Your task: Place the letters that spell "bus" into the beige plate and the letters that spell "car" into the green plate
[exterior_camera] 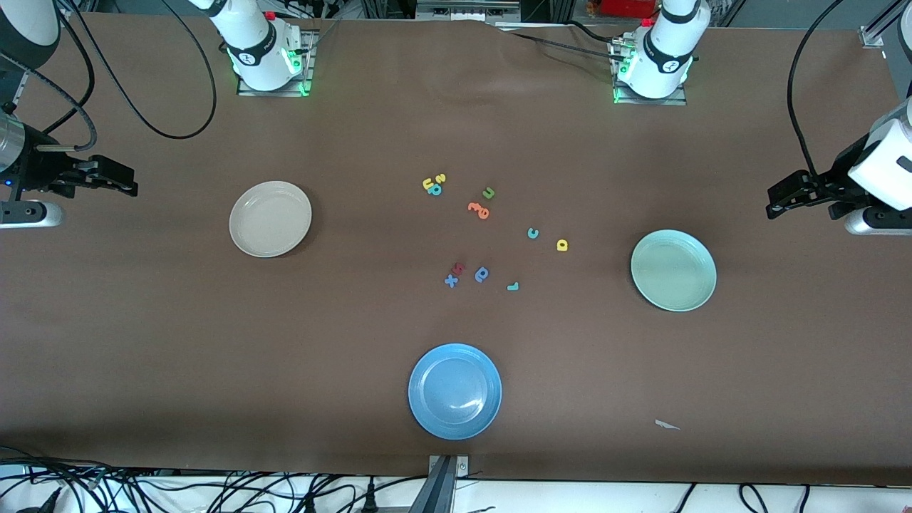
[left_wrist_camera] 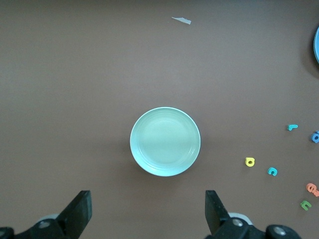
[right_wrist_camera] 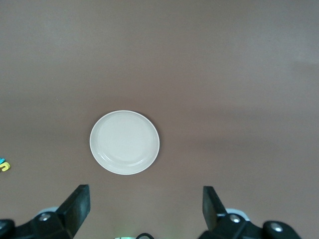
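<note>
The beige plate [exterior_camera: 271,219] [right_wrist_camera: 124,142] lies toward the right arm's end of the table, the green plate [exterior_camera: 673,270] [left_wrist_camera: 165,142] toward the left arm's end; both hold nothing. Mid-table, a yellow u [exterior_camera: 429,184], a yellow s [exterior_camera: 440,178] and a teal b [exterior_camera: 435,189] huddle together. Nearer the green plate lie a teal c [exterior_camera: 533,233], a yellow a [exterior_camera: 562,245] and a teal r [exterior_camera: 512,286]. My right gripper [exterior_camera: 127,185] [right_wrist_camera: 145,194] hangs open high over the table's end by the beige plate. My left gripper [exterior_camera: 776,203] [left_wrist_camera: 148,199] hangs open by the green plate.
A blue plate [exterior_camera: 454,391] lies near the front edge. Among the letters are a green u [exterior_camera: 488,192], orange letters [exterior_camera: 479,209], a red letter [exterior_camera: 459,268], a blue x [exterior_camera: 451,281] and a blue rounded letter [exterior_camera: 482,274]. A paper scrap [exterior_camera: 667,425] lies near the front.
</note>
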